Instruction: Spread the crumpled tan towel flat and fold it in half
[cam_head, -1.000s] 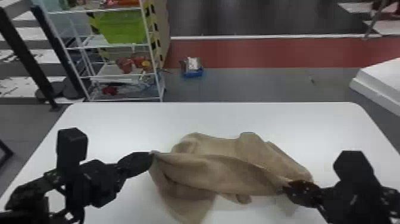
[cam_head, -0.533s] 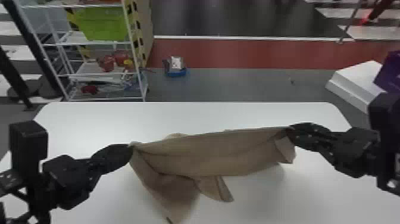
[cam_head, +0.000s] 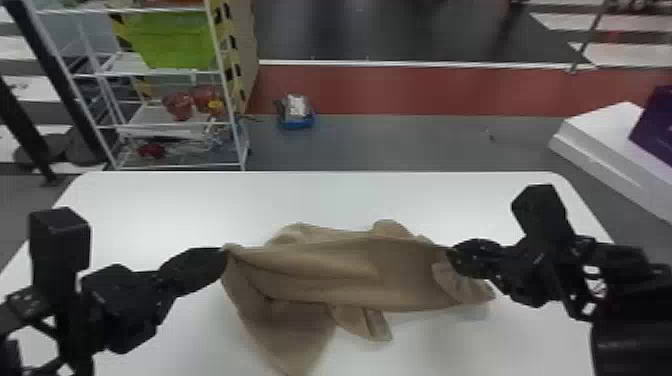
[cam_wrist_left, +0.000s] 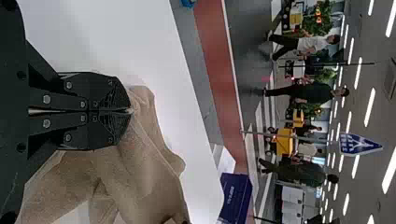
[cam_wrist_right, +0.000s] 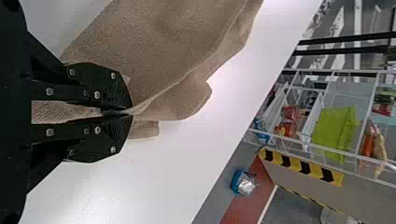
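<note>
With left gripper and right gripper closed, you are pinching the tan towel near opposite ends, its long axis running crosswise between them.

Head view overlooks the table, wrist views seemingly closer.

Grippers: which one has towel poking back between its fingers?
The right gripper: towel shows behind its fingertips, but the left gripper pinches it only at the tips.
</note>
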